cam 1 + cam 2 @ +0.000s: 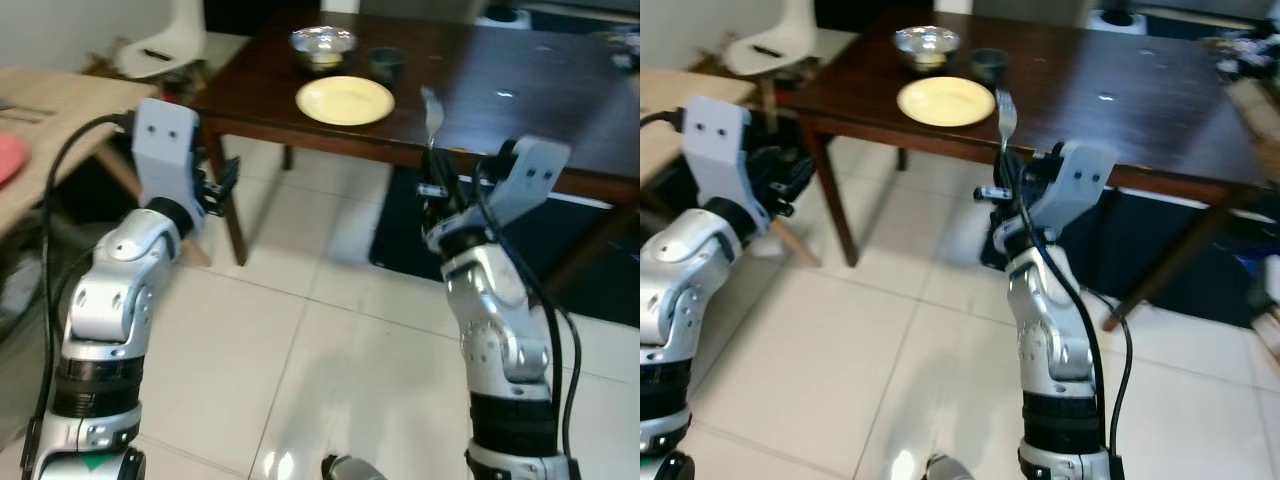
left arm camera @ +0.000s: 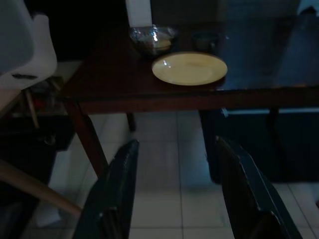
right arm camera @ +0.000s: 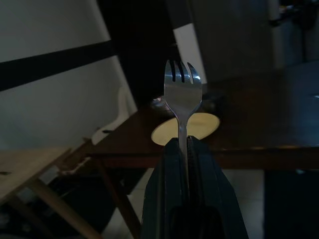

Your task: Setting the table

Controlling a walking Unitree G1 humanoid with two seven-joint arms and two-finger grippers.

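Observation:
A silver fork (image 1: 432,115) stands upright, tines up, with my right gripper (image 1: 436,188) shut on its handle; in the right wrist view the fork (image 3: 183,94) rises from the closed fingers (image 3: 164,189). A yellow plate (image 1: 345,100) lies near the front edge of the dark wooden table (image 1: 510,90), ahead and left of the fork. Behind the plate sit a shiny metal bowl (image 1: 322,45) and a small dark cup (image 1: 386,62). My left gripper (image 1: 222,190) is open over the floor, short of the table's left corner; its fingers (image 2: 117,194) frame bare floor tiles.
A light wooden table (image 1: 50,120) with a pink item stands at the left, and a white chair (image 1: 165,45) is behind it. A table leg (image 1: 228,205) drops near my left gripper. White floor tiles (image 1: 320,350) lie between me and the table, with a dark rug (image 1: 420,240) under it.

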